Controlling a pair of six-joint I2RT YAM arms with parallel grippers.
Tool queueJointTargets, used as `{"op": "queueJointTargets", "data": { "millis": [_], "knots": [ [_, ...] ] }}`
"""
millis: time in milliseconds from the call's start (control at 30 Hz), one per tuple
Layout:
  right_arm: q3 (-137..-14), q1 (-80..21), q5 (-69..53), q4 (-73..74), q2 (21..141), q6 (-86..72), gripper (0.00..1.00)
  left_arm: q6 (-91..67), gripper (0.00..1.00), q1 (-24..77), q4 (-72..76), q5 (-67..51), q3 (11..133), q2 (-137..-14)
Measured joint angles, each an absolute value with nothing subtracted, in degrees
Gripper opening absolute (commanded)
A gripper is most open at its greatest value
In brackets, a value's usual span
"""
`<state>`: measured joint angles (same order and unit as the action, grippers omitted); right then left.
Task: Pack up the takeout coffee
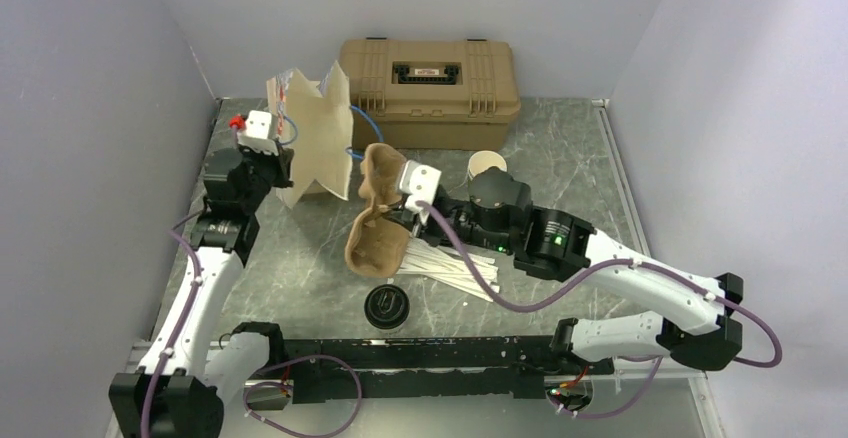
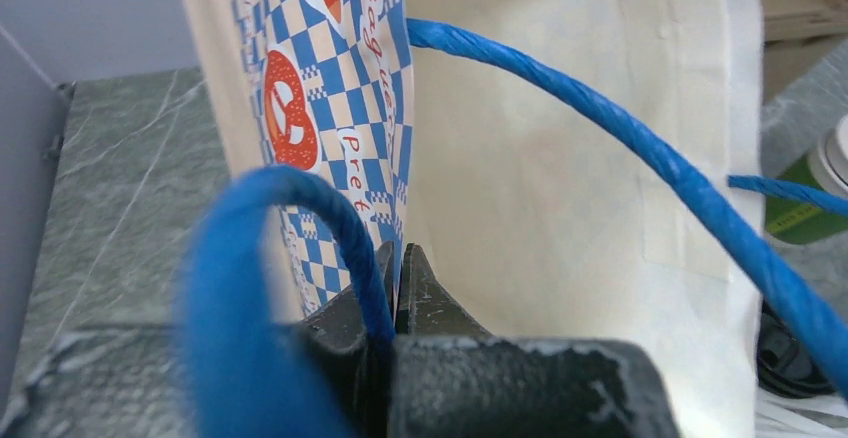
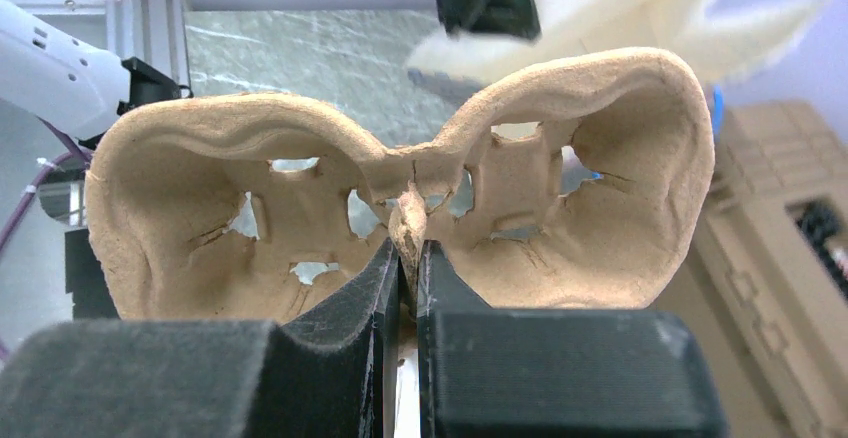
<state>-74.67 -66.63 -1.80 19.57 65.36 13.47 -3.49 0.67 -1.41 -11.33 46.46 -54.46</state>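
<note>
The left jaws are clenched on the rim of a paper bag (image 2: 560, 158), a blue handle (image 2: 620, 128) looping beside them, and hold it upright. The right jaws are clenched on the middle rib of a moulded cup tray (image 3: 400, 173), lifted on edge just beside the bag. The coffee (image 1: 387, 305) seems to be the pale-topped green cup on the bench (image 1: 300, 258) in front of the tan case, apart from both jaws; a black lid lies loose near the arm bases.

The step in hand looks like getting the tray into the bag. That calls for levelling the tray over the mouth and lowering it with the bag spread. The coffee is not yet packed.

The bag's blue check print shows a pretzel and the part-words "Bague" and "Pre". The label on the tan case (image 1: 430, 78) is too small to read.
</note>
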Motion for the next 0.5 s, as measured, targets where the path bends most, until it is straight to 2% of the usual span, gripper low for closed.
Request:
{"op": "queueJointTargets", "data": {
  "millis": [167, 500],
  "knots": [
    [-77.7, -70.3, -2.2, 16.1, 69.5, 20.9, 0.00, 1.0, 0.00, 7.8, -1.6, -6.0, 44.9, -50.9],
    [-81.6, -71.0, -1.5, 10.0, 76.3, 32.1, 0.00, 3.4, 0.00, 11.5, -1.8, 1.9, 44.9, -47.7]
  ]
}}
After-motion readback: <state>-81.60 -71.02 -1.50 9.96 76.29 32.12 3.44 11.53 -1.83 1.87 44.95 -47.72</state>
